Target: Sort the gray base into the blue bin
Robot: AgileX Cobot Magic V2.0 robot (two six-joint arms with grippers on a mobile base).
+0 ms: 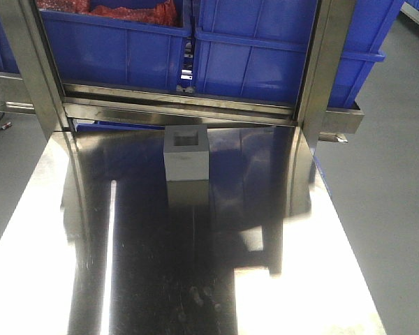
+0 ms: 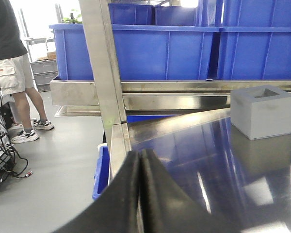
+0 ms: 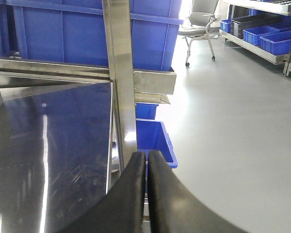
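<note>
Front view: gray base (image 1: 186,153) sits on the steel table (image 1: 321,279) near the far edge, about mid-width, just in front of the shelf rail (image 1: 181,105). Square recess faces up. 1 flat side faces the camera, sides square to the table edges. Roughly cubic, so no clear long axis. Its reflection shows in the tabletop below it. Behind, on the shelf, left blue bin (image 1: 119,52) holds red material (image 1: 136,10); right blue bin (image 1: 265,63) stands just beside it. Neither gripper appears here.

Left wrist view: left gripper (image 2: 141,158) has its 2 black fingers (image 2: 123,194) pressed together, nothing between them, tips over the table's left edge by the steel upright (image 2: 104,68). Contact with the table cannot be told. Gray base is upright at right, well apart from the gripper, recess up, 1 corner turned toward the camera. Blue bins line the shelf behind it. A floor bin (image 2: 101,170) sits below the table edge. A person (image 2: 7,63) in shorts stands at left on the gray floor.

Right wrist view: right gripper (image 3: 146,158) is closed to a thin slit, holding nothing, tips at the table's right edge beside a steel post (image 3: 120,73). A blue floor bin (image 3: 155,141) lies beyond. An office chair (image 3: 200,19) and a rack of small bins (image 3: 276,41) stand farther off. A gray sliver at the left frame edge cannot be identified.
</note>
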